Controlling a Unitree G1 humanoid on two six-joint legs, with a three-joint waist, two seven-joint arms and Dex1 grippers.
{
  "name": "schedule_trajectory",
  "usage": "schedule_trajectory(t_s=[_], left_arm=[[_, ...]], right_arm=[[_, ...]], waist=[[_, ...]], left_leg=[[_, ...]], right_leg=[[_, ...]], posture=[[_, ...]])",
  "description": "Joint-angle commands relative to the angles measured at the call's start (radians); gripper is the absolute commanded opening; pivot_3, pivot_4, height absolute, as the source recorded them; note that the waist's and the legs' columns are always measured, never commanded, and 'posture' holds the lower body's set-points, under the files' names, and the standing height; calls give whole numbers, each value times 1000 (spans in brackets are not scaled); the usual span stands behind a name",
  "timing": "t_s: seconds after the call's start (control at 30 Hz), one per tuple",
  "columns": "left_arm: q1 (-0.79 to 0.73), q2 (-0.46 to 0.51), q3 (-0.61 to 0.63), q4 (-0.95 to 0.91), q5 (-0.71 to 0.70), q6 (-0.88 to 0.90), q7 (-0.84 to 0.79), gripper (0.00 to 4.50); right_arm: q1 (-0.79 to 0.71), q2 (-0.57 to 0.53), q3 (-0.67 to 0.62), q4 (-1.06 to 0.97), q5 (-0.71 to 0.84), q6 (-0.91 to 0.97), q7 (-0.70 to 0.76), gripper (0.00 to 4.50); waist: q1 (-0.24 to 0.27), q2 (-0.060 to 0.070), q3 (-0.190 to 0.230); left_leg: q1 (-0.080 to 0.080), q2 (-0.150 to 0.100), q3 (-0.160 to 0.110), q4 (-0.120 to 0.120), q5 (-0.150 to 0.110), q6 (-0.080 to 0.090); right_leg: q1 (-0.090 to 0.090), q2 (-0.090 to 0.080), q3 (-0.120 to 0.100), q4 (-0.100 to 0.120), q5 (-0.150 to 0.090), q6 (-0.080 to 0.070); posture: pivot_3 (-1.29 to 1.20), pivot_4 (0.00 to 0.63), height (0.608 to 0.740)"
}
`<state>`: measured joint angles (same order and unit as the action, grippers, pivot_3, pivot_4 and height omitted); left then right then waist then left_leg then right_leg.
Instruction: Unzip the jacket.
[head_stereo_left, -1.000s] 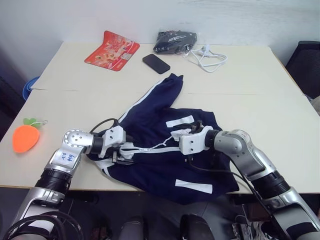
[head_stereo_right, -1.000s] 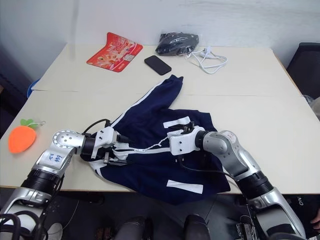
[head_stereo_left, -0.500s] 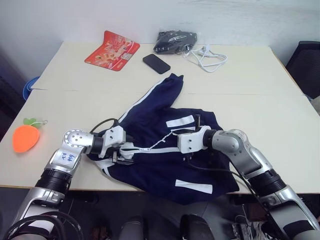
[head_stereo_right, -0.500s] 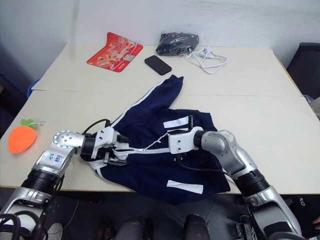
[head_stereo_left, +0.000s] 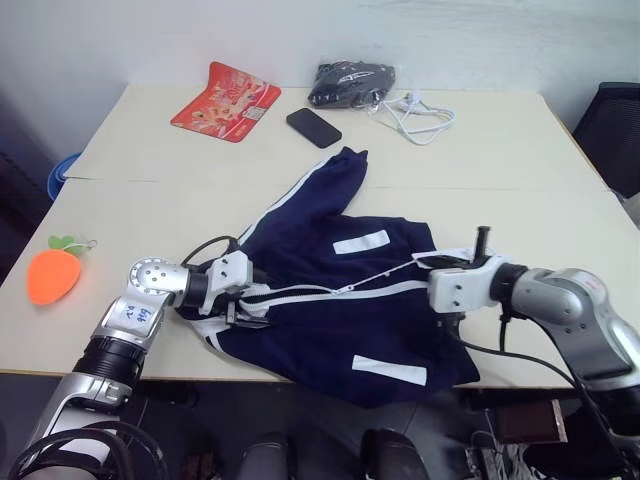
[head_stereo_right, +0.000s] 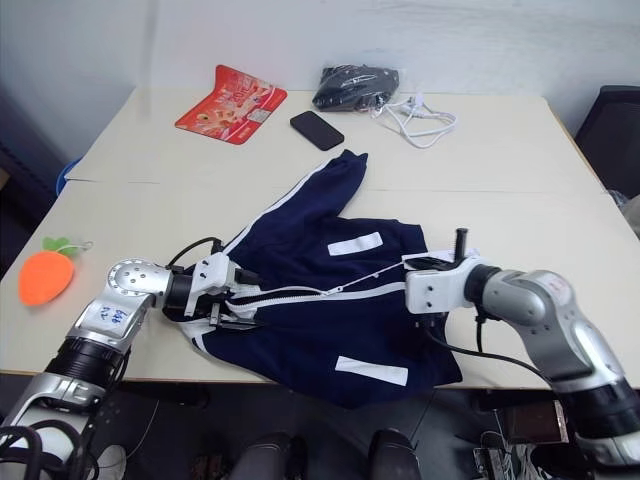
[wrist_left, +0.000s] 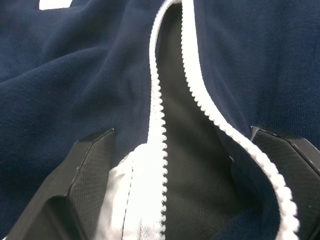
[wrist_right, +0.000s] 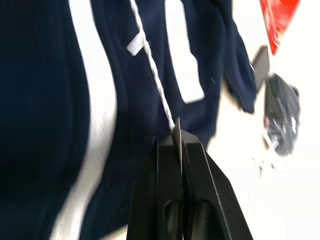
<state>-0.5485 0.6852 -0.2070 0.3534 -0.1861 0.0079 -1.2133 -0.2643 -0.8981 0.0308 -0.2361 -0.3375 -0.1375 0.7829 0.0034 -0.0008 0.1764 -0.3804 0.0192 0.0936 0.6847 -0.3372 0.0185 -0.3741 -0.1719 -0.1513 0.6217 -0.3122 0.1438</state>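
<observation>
On the cream tabletop (head_stereo_left: 520, 150), an orange carrot-shaped soft toy (head_stereo_left: 52, 273) lies at the far left edge, well apart from the work. Just inboard of it, the robot's left gripper (head_stereo_left: 243, 300) sits at the near-left end of the large navy-blue fabric track jacket (head_stereo_left: 330, 300) with white stripes, which is spread across the near middle of the table, one sleeve reaching away toward a black smartphone (head_stereo_left: 313, 127). The left fingers (wrist_left: 87, 172) stand wide apart, straddling the white zipper (wrist_left: 159, 120) where its two rows of teeth have already parted over dark lining; whether they press the cloth down cannot be told.

From there a thin white line runs taut across the jacket front to the right gripper (head_stereo_left: 442, 264), raised at the jacket's right side, its black fingers (wrist_right: 176, 165) clenched together on the white strip.

The risk, judged from this layout: with the left fingers released rather than pinching, a continued pull to the right could drag the whole jacket along the table instead of parting the teeth. The thin strip could also slip from the closed right fingers under tension, or the slider could jam on the creased fabric near the white patch (head_stereo_left: 360, 242).

Beyond, a red printed packet (head_stereo_left: 223, 100), a black bundle in clear plastic (head_stereo_left: 350, 82) and a coiled white cable (head_stereo_left: 415, 115) lie near the far edge.
</observation>
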Motion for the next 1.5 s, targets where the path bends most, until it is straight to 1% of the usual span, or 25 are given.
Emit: schedule_trajectory(t_s=[0.03,0.2,0.3,0.43,0.57,0.7,0.83,0.9,1.0,1.07,1.17,1.27,1.3,1.33,1.43,1.47,1.5], left_arm=[[10,3,-24,52,77,-4,21,4500],[0,-2,-30,72,79,-17,17,4500],[-8,-4,-33,80,80,-22,16,4500],[-18,-6,-34,98,82,-34,13,4500],[-22,-6,-33,102,82,-39,12,4500],[-21,-4,-31,104,84,-43,13,4500],[-19,-4,-25,100,85,-42,13,4500],[-17,-9,-14,90,73,-23,17,4500],[-16,-8,2,67,51,14,12,4500],[-13,2,14,45,36,49,0,4500],[-6,27,40,0,-6,135,-33,4500],[13,81,84,-79,-64,231,-79,4500],[19,99,104,-106,-87,265,-87,4500],[24,123,130,-136,-118,309,-96,4500],[71,254,239,-245,-217,437,-159,4500],[87,289,265,-269,-234,458,-171,4500],[110,339,295,-272,-222,431,-185,4500]], right_arm=[[49,-47,-120,-39,39,24,-5,37],[109,-104,-209,34,43,-1,-25,37],[114,-138,-244,107,39,-31,-50,37],[96,-195,-268,255,28,-86,-91,37],[57,-268,-261,442,12,-166,-140,37],[-44,-325,-209,668,-19,-246,-200,37],[-155,-326,-138,804,-40,-312,-224,37],[-186,-282,-120,797,23,-317,-176,37],[-184,-202,-115,715,212,-256,7,37],[-193,-166,-106,676,276,-214,81,37],[-211,-130,-84,632,365,-109,209,583],[-217,-151,-76,603,440,-28,360,1490],[-220,-164,-81,594,469,14,411,1919],[-227,-182,-88,590,499,49,466,2241],[-265,-277,-100,628,561,165,656,3224],[-277,-300,-101,645,571,188,698,3576],[-298,-337,-98,676,581,224,756,3917]], waist=[[1,0,0],[4,0,0],[4,0,0],[6,0,0],[4,0,0],[-1,0,0],[-5,0,0],[-5,1,0],[-7,1,0],[-7,1,0],[-7,1,0],[-7,1,0],[-8,1,0],[-7,1,1],[-8,3,7],[-8,3,9],[-9,4,9]], left_leg=[[0,0,0,0,0,0],[0,0,0,0,0,0],[1,0,1,0,0,0],[1,0,1,0,0,0],[1,0,2,0,0,0],[2,0,2,0,0,0],[2,0,2,0,0,0],[2,0,2,0,0,0],[3,1,2,-1,0,0],[4,1,1,-1,0,0],[3,1,1,-1,0,0],[3,1,0,-1,0,0],[3,1,-1,-2,0,0],[3,1,-1,-2,0,0],[1,2,-1,-2,0,1],[0,2,-1,-1,0,1],[-1,2,-1,-2,0,1]], right_leg=[[0,0,0,0,0,0],[1,0,0,0,0,0],[1,0,0,0,0,0],[1,0,0,0,0,0],[1,0,1,-1,0,0],[2,0,1,-1,0,0],[2,0,1,-1,0,0],[2,0,1,-1,0,0],[3,0,1,-1,0,0],[4,0,1,-1,0,0],[3,0,1,-1,0,0],[2,1,1,-1,0,0],[2,1,1,-1,0,0],[1,1,2,-2,0,0],[-1,1,2,-2,0,0],[-2,1,2,-2,0,0],[-3,1,2,-2,0,0]], posture=[[0,150,740],[0,150,740],[0,150,740],[0,150,740],[0,150,740],[0,150,740],[0,150,740],[0,150,740],[0,150,740],[0,150,740],[0,150,740],[0,150,740],[0,150,740],[0,150,740],[0,150,740],[0,150,740],[0,150,740]])
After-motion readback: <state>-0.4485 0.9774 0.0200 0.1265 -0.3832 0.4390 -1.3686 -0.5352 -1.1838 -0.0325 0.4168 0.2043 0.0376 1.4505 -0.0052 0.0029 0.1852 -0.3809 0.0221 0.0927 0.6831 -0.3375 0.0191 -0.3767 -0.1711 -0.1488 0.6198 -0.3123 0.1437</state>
